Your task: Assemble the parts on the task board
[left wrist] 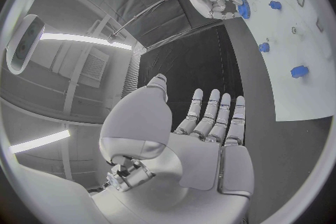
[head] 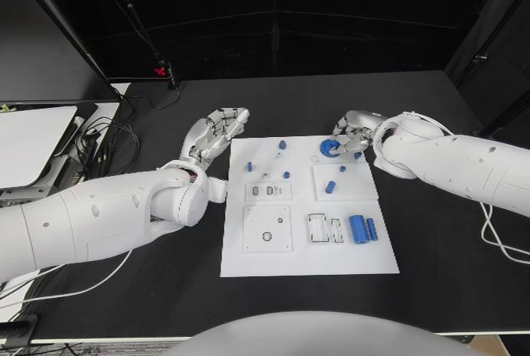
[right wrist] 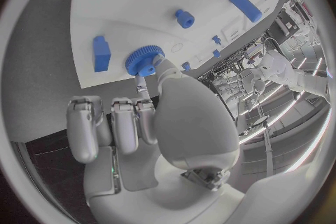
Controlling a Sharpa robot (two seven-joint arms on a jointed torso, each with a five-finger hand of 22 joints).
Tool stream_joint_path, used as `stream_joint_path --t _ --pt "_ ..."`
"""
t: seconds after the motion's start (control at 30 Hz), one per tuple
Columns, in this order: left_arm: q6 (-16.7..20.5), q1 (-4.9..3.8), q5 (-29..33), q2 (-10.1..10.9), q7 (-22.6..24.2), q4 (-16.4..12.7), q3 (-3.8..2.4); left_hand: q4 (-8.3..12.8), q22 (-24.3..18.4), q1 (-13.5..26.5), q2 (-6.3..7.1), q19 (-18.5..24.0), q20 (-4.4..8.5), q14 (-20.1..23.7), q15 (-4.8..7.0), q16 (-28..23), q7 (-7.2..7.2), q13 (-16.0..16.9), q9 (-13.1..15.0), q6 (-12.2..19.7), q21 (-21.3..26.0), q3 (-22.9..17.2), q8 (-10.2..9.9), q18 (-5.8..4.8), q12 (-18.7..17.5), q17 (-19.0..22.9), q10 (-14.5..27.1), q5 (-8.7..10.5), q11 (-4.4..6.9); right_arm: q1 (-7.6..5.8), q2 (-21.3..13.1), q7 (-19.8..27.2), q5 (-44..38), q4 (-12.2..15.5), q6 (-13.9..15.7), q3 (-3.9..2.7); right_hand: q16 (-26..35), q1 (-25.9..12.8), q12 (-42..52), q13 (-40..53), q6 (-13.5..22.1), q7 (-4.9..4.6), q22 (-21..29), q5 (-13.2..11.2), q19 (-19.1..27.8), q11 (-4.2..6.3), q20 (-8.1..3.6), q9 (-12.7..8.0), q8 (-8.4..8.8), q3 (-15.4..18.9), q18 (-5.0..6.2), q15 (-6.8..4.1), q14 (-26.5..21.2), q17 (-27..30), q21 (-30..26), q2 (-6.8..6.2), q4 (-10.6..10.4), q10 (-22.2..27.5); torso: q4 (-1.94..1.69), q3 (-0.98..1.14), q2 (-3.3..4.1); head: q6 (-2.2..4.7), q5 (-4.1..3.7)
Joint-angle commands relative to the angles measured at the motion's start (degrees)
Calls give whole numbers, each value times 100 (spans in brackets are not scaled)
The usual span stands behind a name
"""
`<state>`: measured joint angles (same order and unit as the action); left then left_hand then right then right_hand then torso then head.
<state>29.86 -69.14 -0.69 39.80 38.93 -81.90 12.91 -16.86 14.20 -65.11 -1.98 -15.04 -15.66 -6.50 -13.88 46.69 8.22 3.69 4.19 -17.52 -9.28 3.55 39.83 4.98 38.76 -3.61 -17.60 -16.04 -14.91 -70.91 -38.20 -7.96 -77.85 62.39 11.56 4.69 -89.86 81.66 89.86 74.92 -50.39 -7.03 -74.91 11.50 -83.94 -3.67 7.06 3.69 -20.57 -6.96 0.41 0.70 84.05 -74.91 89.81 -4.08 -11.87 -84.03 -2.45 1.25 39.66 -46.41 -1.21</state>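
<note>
Left hand (head: 217, 132) is held on its side, thumb up, w/ fingers extended, holding nothing, just beside the task board (head: 308, 256) at its far left corner. At board's far edge, right hand (head: 351, 137) pinches the blue gear (head: 329, 147), other fingers curled.

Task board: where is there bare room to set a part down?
The task board is bare along its near edge, below the square plate and the two blue cylinders. The far right corner is crowded: the right hand is at the blue gear.
</note>
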Motion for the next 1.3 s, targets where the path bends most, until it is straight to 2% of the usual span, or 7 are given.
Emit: stream_joint_path --t 0.03,0.23,0.3,0.57,0.7,0.93,1.3 --pt "-52 -9 -37 -6 1875 -5 -6 9 2 -21 -57 1 -25 -1 -51 39 874 1 -6 -33 -21 40 12 60 20 -9 -25 -34 -15 43 5 -164 -90 34 -198 22 -14 42 14 1508 -223 8 -1509 24 -606 41 -44 25 66 -81 -41 -42 595 -1509 19 155 32 -597 -1 4 2 -5 10" --pt "-55 -9 -37 -1 1868 -5 -6 9 2 -21 -57 1 -25 -1 -51 39 874 1 -6 -33 -21 40 12 60 20 -9 -25 -34 -15 67 -8 -113 -129 97 69 22 -14 138 14 1508 -559 21 -1509 56 -606 47 -41 27 199 -224 -41 -37 595 -1509 19 307 121 -597 2 6 -7 -4 18" --pt "-54 -9 -37 4 1864 -7 -6 9 2 -21 -57 1 -25 -1 -51 39 874 1 -6 -33 -21 40 12 60 20 -9 -25 -34 -15 72 -20 4 -135 131 344 22 -14 165 14 1508 -659 8 -1509 78 -606 39 -38 28 247 -259 -41 -32 595 -1509 19 325 157 -597 7 -1 0 9 20" --pt "-67 -9 -37 19 1846 -18 -6 9 3 -22 -71 3 -27 -2 -54 40 874 1 -9 -31 -23 43 11 59 20 -8 -23 -35 -15 81 -108 489 10 277 1365 21 -14 225 14 1508 -780 -49 -1509 190 -606 -17 -12 20 451 -362 -41 2 595 -1509 19 356 257 -597 5 -3 3 36 39" --pt "-66 -9 -37 39 1842 -25 -6 9 2 -24 -77 6 -28 -2 -55 40 874 1 -10 -31 -22 43 11 59 21 -8 -23 -36 -16 79 -183 655 115 405 1710 18 -14 227 14 1508 -803 -49 -1509 212 -606 -19 -8 22 469 -371 -41 5 595 -1509 19 358 265 -597 18 -10 -3 36 56" --pt "-74 -9 -37 47 1835 -19 -6 9 -1 -25 -81 11 -29 -2 -56 40 874 1 -11 -31 -20 44 11 58 21 -8 -22 -36 -16 71 -228 746 293 616 1745 11 -14 148 14 1508 -858 -54 -1509 233 -606 -26 2 23 543 -345 -41 11 595 -1509 19 327 236 -597 15 -9 0 37 80" --pt "-85 -9 -37 50 1829 -14 -6 9 -3 -25 -86 16 -30 -2 -57 41 875 1 -12 -31 -19 47 12 58 22 -8 -22 -36 -16 64 81 695 279 697 1578 7 -14 224 14 1508 -942 -37 -1509 369 -606 -11 4 31 640 -425 -41 8 595 -1509 19 400 293 -597 5 -5 3 41 82"
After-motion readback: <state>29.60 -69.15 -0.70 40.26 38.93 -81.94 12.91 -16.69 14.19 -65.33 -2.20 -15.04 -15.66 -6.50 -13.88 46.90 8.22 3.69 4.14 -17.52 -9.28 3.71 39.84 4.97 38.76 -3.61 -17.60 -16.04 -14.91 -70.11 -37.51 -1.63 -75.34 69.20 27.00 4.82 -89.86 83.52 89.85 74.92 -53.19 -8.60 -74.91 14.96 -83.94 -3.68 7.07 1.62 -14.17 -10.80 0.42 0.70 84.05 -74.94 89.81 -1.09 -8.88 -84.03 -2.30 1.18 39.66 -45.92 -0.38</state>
